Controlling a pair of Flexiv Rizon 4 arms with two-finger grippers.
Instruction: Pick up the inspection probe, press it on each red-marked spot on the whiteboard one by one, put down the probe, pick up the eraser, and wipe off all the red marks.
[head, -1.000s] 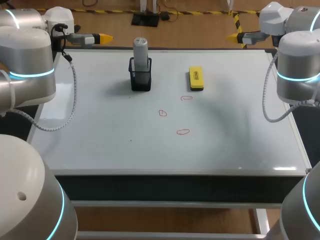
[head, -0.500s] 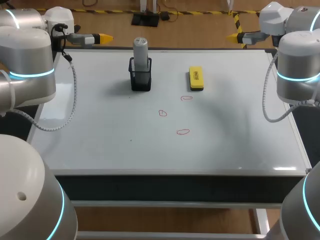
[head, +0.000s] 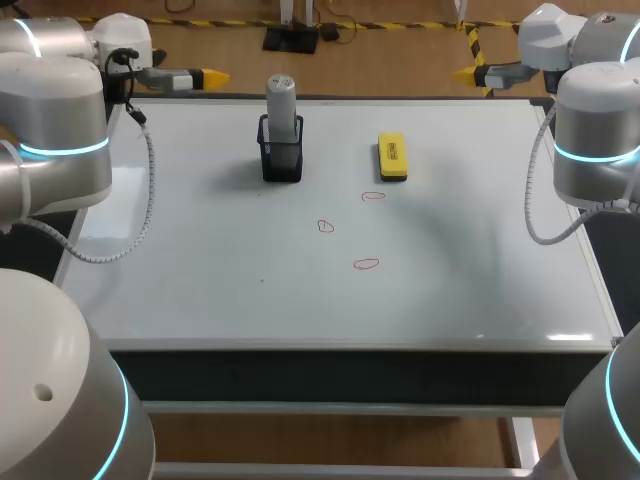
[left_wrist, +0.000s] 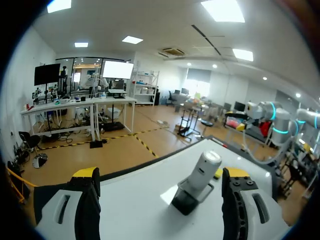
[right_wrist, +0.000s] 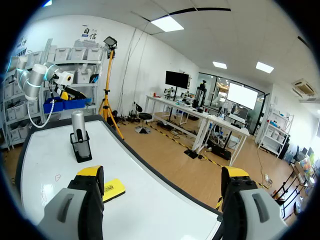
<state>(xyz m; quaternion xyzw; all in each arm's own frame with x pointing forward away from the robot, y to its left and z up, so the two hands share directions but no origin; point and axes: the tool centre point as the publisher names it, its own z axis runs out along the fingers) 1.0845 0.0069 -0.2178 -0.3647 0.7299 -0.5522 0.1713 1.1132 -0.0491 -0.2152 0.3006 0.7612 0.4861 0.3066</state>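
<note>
**Pincers held wide at the far corners, probe in its holder**

Pincers are seen spread wide on both arms, with nothing gripped between the yellow tips. The left pincer (head: 212, 75) is held level just beyond the far left corner of the whiteboard (head: 200, 270) and is pointed inward along the far edge. The right pincer (head: 466, 73) is held the same way beyond the far edge, toward the right corner, facing the left one. Both are kept well apart from every object of the task.

The inspection probe (head: 281, 98) is found upright in a black holder (head: 281, 162), left of the middle and near the far edge of the surface. The yellow eraser (head: 392, 157) is laid flat to the right of the holder, apart from it and about as near the far edge. Three red marks are drawn nearer the middle: one (head: 373, 196) just in front of the eraser, one (head: 325, 227) in front of the gap between holder and eraser, and one (head: 366, 264) nearest the front edge.

Broad stretches of white board are seen between the marks and the front edge, and from the objects out to both side edges. A grey cable (head: 150, 195) from the left arm is draped over the left edge, and another (head: 533, 205) hangs at the right edge.

In the left wrist view, the probe (left_wrist: 202, 169) and holder (left_wrist: 187, 201) are seen ahead of the left pincer (left_wrist: 160, 174), nearer one finger. In the right wrist view, the eraser (right_wrist: 113, 189) lies ahead of the right pincer (right_wrist: 162, 172), with the probe (right_wrist: 78, 122) farther off.
</note>
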